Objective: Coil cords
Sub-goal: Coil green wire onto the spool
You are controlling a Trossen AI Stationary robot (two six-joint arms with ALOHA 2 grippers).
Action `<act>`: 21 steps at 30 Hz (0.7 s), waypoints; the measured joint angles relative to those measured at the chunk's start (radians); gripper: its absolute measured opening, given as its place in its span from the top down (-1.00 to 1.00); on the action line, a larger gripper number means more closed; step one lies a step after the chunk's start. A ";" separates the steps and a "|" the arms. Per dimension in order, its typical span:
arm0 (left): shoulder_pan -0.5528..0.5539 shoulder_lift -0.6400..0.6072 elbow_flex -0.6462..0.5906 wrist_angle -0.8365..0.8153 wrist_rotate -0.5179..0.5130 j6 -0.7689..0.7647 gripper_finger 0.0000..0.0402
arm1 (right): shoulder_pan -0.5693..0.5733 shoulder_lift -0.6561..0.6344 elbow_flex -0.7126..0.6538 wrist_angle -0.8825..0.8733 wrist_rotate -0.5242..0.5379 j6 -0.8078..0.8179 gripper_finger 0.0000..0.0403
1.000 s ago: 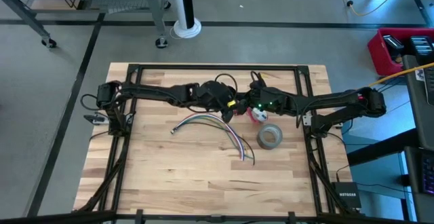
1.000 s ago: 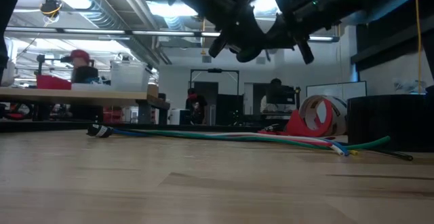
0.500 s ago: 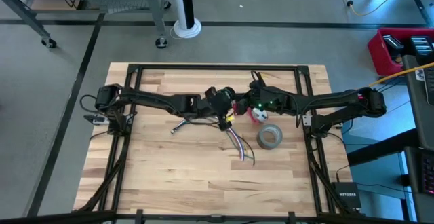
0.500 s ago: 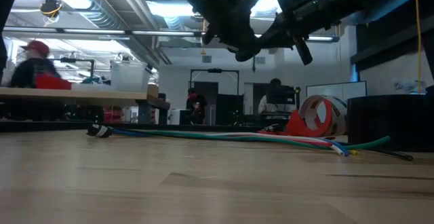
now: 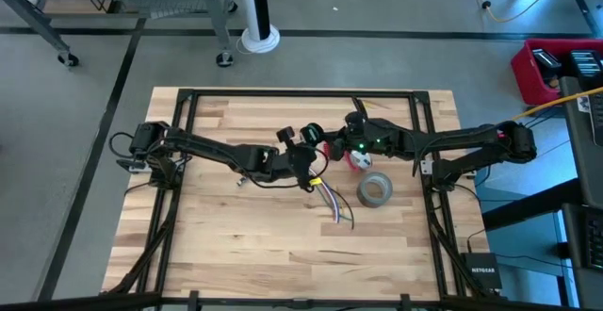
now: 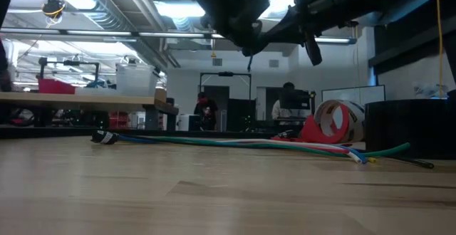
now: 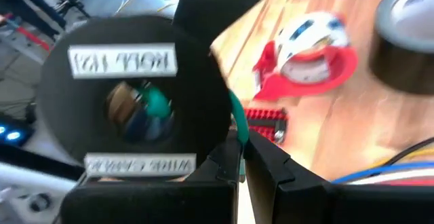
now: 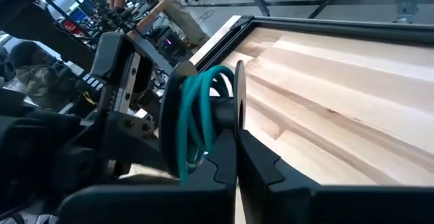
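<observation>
1. High view: both arms reach to the middle of the wooden table [image 5: 236, 245]. The left gripper [image 5: 308, 153] and the right gripper [image 5: 341, 147] meet near the centre, just beside each other. The multicoloured cord bundle [image 5: 330, 200] lies on the wood below them, its strands fanning toward the near edge, and the left arm covers part of it. A grey tape roll [image 5: 374, 190] sits just right of the strands, and a red-and-white tape dispenser [image 5: 356, 160] lies under the right arm.

2. Low view: the cord bundle [image 6: 235, 142] stretches flat across the tabletop, a dark connector [image 6: 104, 137] at one end and loose coloured tips at the other. The red-and-white dispenser [image 6: 331, 124] stands behind it. Both arms hang dark overhead, off the table. People show in the room beyond.

3. Left wrist view: the fingers [image 7: 268, 166] are clenched together, a green wire [image 7: 237, 119] running down into the pinch. A black spool [image 7: 132, 105] with printed labels fills the view beside them. The dispenser [image 7: 305, 51] and tape roll [image 7: 403, 30] lie beyond.

4. Right wrist view: the fingers [image 8: 254, 159] are clenched on the rim of the black spool [image 8: 234, 112], which carries loops of teal-green wire [image 8: 196, 115].
</observation>
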 joint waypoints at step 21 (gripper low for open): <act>-0.018 0.000 0.000 -0.119 -0.126 0.090 0.97 | 0.001 -0.051 0.000 -0.060 -0.169 0.054 1.00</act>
